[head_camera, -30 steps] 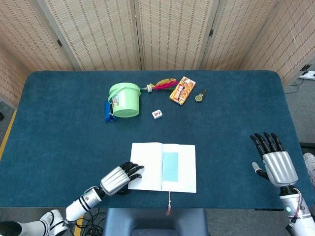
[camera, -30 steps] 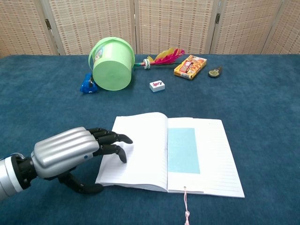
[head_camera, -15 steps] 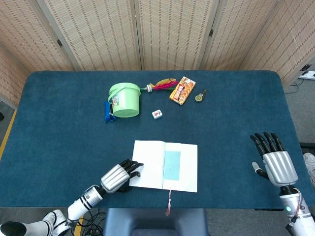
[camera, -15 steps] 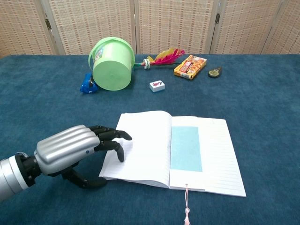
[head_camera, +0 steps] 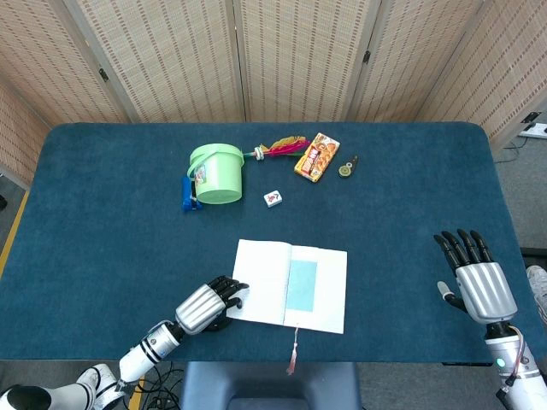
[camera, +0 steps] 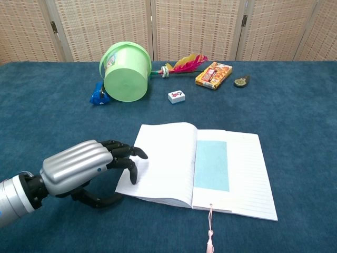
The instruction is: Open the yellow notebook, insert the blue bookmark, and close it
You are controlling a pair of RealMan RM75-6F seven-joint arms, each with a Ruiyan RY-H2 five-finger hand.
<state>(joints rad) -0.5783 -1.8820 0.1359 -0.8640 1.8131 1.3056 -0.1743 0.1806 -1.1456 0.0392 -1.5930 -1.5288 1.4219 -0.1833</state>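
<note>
While my left hand pinches the notebook's left edge, bookmark inside, my right hand rests spread, well right.

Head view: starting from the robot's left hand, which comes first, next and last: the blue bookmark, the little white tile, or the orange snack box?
From the left hand, head view:
1. Blue bookmark, on the open notebook's right page, across the left page from the hand.
2. White tile, mid-table, beyond the notebook.
3. Orange snack box, near the table's far edge, beside the feathers.

A blue-covered table is seen. An open notebook is laid near; a green bucket, snack box and tile are set far.
</note>
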